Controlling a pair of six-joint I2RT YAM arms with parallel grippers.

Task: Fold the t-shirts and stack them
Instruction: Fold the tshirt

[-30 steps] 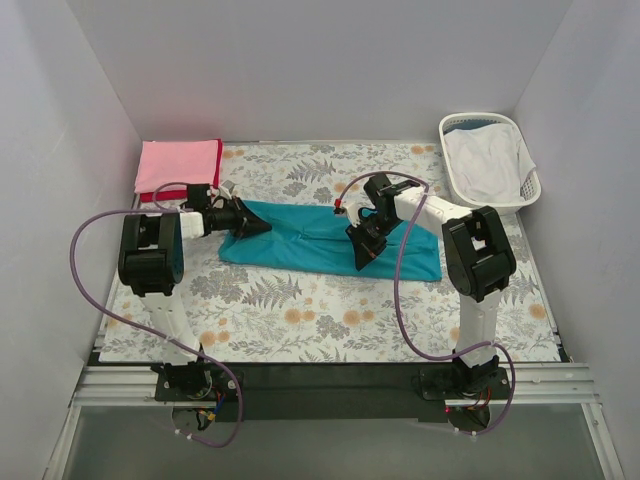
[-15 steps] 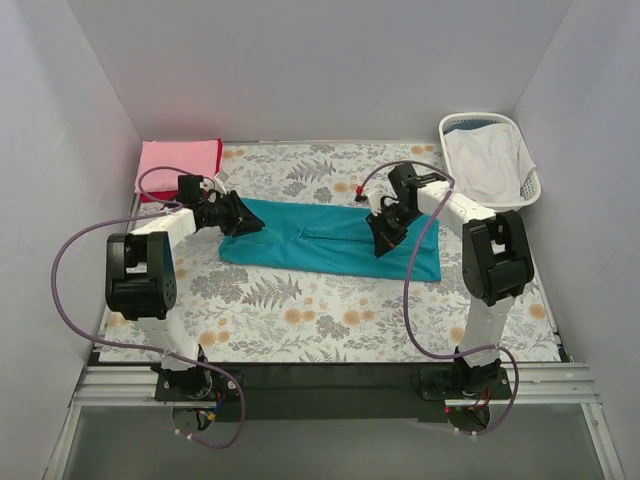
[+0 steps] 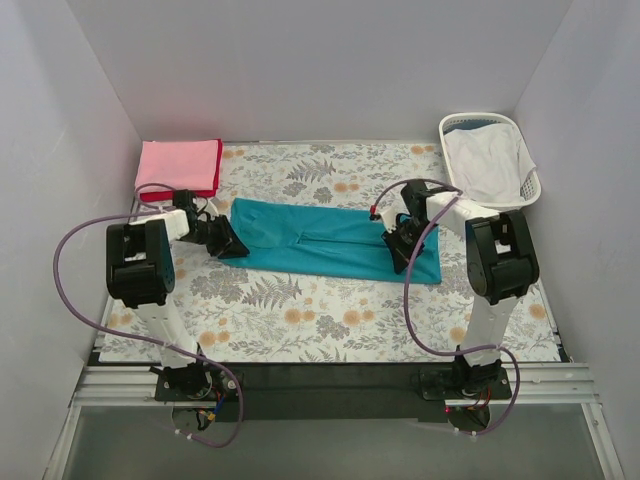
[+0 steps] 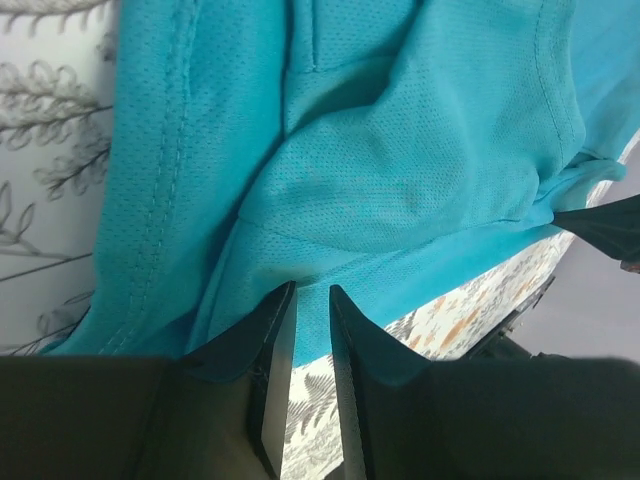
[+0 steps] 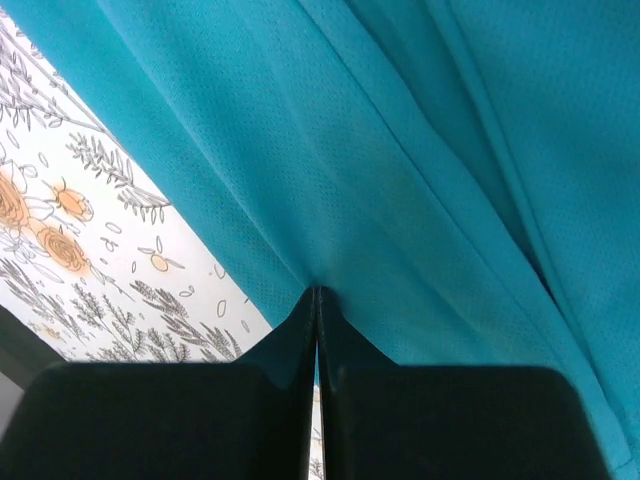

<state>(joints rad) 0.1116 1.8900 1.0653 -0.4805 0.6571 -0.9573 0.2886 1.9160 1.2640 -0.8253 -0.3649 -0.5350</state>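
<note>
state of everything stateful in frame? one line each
teal t-shirt: long folded strip, lying flat, pressed at both ends
left hand: part open on teal t-shirt's left edge
right hand: shut, pressing on its right end
pink t-shirt: folded, atop red t-shirt
red t-shirt: underneath, only edges showing
laundry basket: upright, white cloth inside

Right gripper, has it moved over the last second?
Yes. The right gripper slid rightward, closer to the white laundry basket, sweeping over the teal t-shirt.
</note>
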